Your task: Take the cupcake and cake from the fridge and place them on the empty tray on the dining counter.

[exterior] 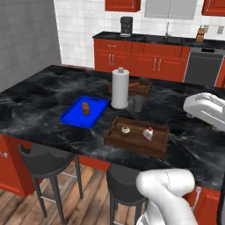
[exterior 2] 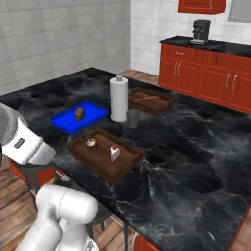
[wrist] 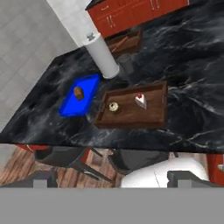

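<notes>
Blue tray [exterior: 74,116]: on the black marble counter [exterior: 39,101], holding a brown loaf-like block [exterior: 85,108].
Paper towel roll [exterior: 120,88]: upright just behind it, grey cup [exterior: 138,103] beside.
Wooden tray [exterior: 115,137]: near the counter's front edge; the cupcake [exterior: 125,130] sits left inside, the cake [exterior: 148,133] right, apart.
Gripper [wrist: 112,178]: jaws spread wide, holding nothing, back off the counter above the stools [exterior: 41,160].
</notes>
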Tool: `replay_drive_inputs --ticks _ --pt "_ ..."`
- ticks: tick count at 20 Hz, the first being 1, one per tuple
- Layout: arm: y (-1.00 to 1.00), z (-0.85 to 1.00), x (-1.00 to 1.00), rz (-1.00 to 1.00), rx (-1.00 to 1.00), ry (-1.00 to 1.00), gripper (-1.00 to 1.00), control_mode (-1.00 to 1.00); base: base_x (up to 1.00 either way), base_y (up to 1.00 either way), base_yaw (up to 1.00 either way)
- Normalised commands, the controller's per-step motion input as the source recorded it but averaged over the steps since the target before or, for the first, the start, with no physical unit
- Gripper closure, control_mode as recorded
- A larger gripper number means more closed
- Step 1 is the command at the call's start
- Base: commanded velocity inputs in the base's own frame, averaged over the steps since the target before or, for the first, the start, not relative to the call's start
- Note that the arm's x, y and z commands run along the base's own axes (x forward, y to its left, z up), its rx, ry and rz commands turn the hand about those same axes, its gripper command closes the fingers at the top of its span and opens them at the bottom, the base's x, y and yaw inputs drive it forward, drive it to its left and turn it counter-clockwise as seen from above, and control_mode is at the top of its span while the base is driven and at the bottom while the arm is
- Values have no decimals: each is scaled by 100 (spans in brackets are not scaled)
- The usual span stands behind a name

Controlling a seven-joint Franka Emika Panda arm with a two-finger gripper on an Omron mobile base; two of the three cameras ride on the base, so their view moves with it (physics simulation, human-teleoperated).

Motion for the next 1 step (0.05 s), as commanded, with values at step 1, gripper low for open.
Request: replay_drive_inputs --ticks 1 --pt "0 5 -60 0 0 0 -100 -100 0 0 0"
